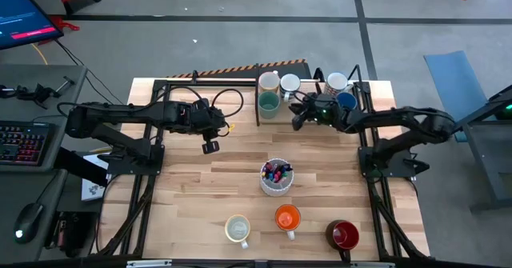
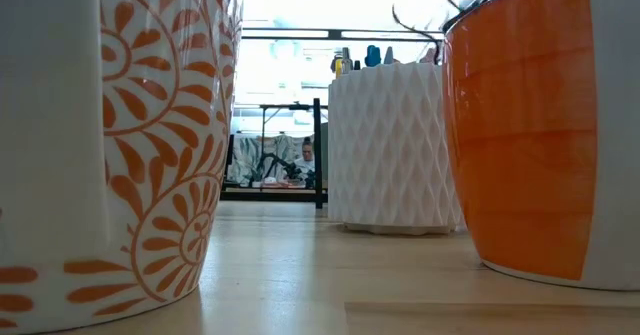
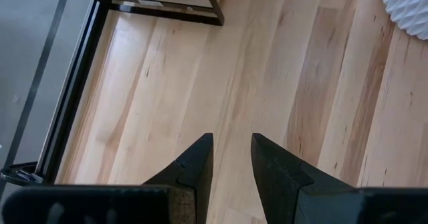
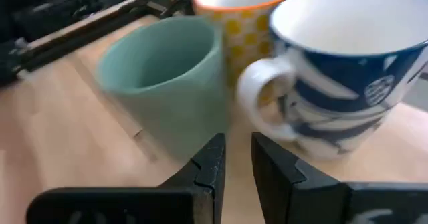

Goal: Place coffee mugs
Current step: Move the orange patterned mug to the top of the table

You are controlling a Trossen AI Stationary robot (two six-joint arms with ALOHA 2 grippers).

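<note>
While both pincers hang slightly parted and empty, the right pincer [image 4: 237,158] hides the blue mug's [image 4: 348,83] base—

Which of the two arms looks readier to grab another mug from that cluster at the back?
The right: its tool sits empty just before the teal mug and a blue-patterned mug. The left tool hovers over bare table.

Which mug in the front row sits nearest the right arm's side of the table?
The dark red mug; the orange mug and cream mug sit further toward the left arm's side.
</note>
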